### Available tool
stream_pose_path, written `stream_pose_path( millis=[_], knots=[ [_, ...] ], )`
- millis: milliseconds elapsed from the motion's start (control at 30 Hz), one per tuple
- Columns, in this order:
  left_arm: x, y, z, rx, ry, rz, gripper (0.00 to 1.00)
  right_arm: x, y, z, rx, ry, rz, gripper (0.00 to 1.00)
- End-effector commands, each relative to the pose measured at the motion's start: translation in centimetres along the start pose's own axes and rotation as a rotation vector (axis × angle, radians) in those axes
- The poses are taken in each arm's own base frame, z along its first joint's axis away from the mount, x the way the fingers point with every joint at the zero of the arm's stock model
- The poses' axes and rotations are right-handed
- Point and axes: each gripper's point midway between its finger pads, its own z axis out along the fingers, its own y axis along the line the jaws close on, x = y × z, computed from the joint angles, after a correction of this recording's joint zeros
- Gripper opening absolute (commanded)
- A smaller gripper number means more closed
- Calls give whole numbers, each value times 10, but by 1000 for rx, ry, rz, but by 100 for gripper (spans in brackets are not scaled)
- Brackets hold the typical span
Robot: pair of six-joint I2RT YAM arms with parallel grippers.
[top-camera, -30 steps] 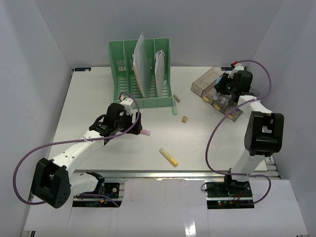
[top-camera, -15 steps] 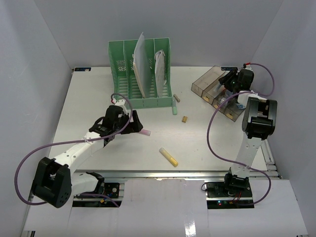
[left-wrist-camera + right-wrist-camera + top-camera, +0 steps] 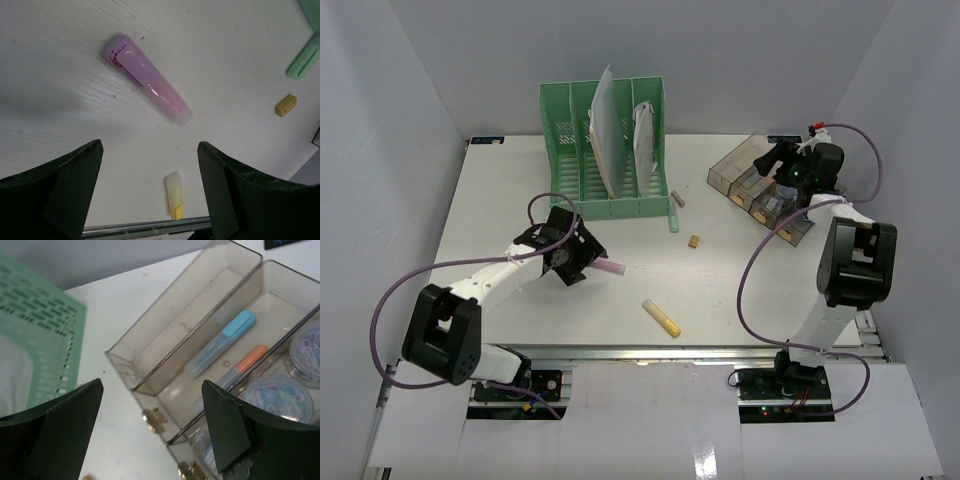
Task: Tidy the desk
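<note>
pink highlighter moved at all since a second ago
No. The pink highlighter lies at the same spot in front of the green file rack.

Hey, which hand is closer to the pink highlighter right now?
Left. The left hand sits open just above the pink highlighter; the right hand is far across the desk, over the brown tray.
</note>
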Motion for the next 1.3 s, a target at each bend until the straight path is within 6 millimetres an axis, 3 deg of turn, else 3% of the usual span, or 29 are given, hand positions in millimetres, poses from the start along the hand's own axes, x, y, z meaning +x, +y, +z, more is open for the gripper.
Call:
stream_pose_path(
  millis=[0, 67, 100, 233, 400, 633, 733, 867, 1000, 1067, 1267],
  knots=[
    [0, 3, 4, -160, 52, -198, 87, -3, 65, -49, -288, 27, -268, 87],
    [3, 4, 18, -240, 92, -224, 87, 24, 102, -85, -483, 131, -334, 87],
    [5, -3, 16, -228, 117, -233, 87, 30, 105, -88, -505, 136, -380, 87],
    [3, -7, 40, -306, 148, -250, 81, 66, 155, -153, -709, 198, -529, 86],
    [-6, 6, 57, -431, 114, -240, 75, 92, 185, -195, -824, 196, -577, 87],
    [-3, 20, 55, -525, 134, -206, 58, 90, 195, -212, -847, 140, -620, 88],
    [-3, 22, 52, -539, 140, -175, 39, 90, 200, -219, -883, 129, -627, 88],
    [-5, 19, 48, -522, 143, -153, 29, 93, 206, -229, -940, 120, -646, 88],
    [-4, 0, 40, -386, 172, -66, 11, 114, 222, -258, -1159, 99, -726, 97],
    [1, -16, 30, -276, 213, -1, 2, 129, 229, -267, -1208, 88, -808, 91],
    [8, -57, -4, 97, 215, 285, 0, 163, 232, -256, -1220, 182, -711, 91]
  ],
)
